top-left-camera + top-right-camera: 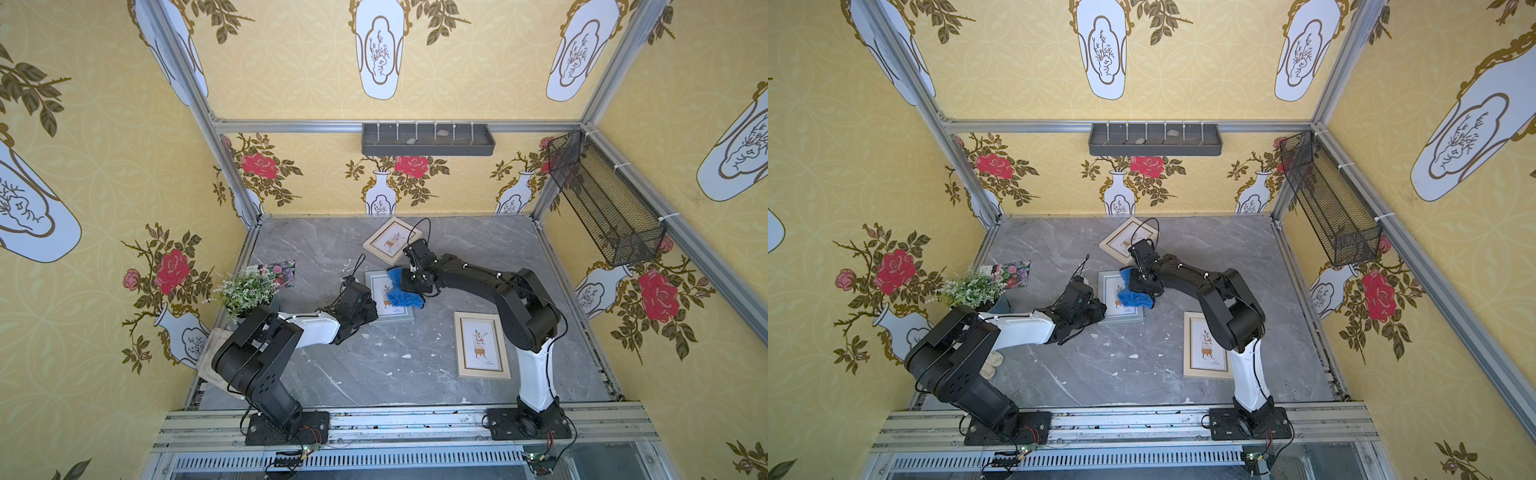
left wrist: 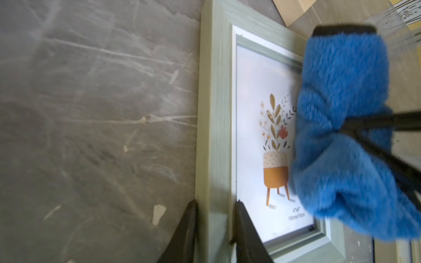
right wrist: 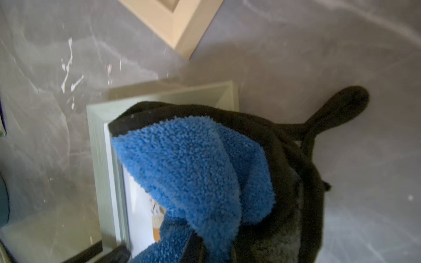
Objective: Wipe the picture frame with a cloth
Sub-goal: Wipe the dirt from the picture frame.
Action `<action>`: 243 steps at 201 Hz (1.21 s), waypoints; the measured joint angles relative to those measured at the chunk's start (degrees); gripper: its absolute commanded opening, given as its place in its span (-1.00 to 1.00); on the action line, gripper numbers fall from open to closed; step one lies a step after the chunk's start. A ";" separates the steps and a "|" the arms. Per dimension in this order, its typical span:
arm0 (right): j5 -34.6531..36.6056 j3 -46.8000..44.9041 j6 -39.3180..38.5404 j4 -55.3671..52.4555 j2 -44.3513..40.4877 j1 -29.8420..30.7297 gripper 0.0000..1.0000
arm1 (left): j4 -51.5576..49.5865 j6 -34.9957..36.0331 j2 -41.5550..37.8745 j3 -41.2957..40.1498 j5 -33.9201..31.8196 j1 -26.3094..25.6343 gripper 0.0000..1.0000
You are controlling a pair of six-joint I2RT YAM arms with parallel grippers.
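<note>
Green frame (image 1: 392, 319), far beige frame (image 1: 384, 243), near beige frame (image 1: 482, 351): three in all. One blue cloth (image 1: 401, 291). One potted plant (image 1: 245, 291). One floral card (image 1: 282, 272). One glove (image 1: 992, 363). One wall tray (image 1: 428, 145). One mesh basket (image 1: 606, 208).

a small fake plant with white flowers (image 1: 245, 291) stands just beside a flowery square card (image 1: 284, 272) on the grey marble table (image 1: 374, 365); a black wire mesh basket (image 1: 602, 203) hangs on the wall.

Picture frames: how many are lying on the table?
3. A cream frame lies at the back; a pale-green frame sits mid-table, partly under the blue cloth; a wooden frame lies nearer the front, by the right arm. The arms could hide more.
</note>
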 measured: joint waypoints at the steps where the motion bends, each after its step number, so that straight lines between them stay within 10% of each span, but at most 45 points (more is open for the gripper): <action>1: 0.02 0.20 -0.11 0.02 0.15 -0.07 -0.85 | 0.00 0.00 0.00 0.00 0.00 0.00 -0.57; 91: 2.69 -12.52 1.14 0.37 -9.03 7.56 -0.81 | -1.27 -0.44 -0.24 0.33 -0.07 0.02 -0.57; 171: 3.15 1.90 -1.51 -0.35 1.25 1.60 -0.84 | -1.66 -1.38 -0.39 0.35 -0.20 0.02 -0.56; 243: 2.93 -9.53 4.09 -0.22 -6.67 12.20 -0.81 | -3.19 -2.08 -0.39 1.14 -0.94 -0.79 -0.57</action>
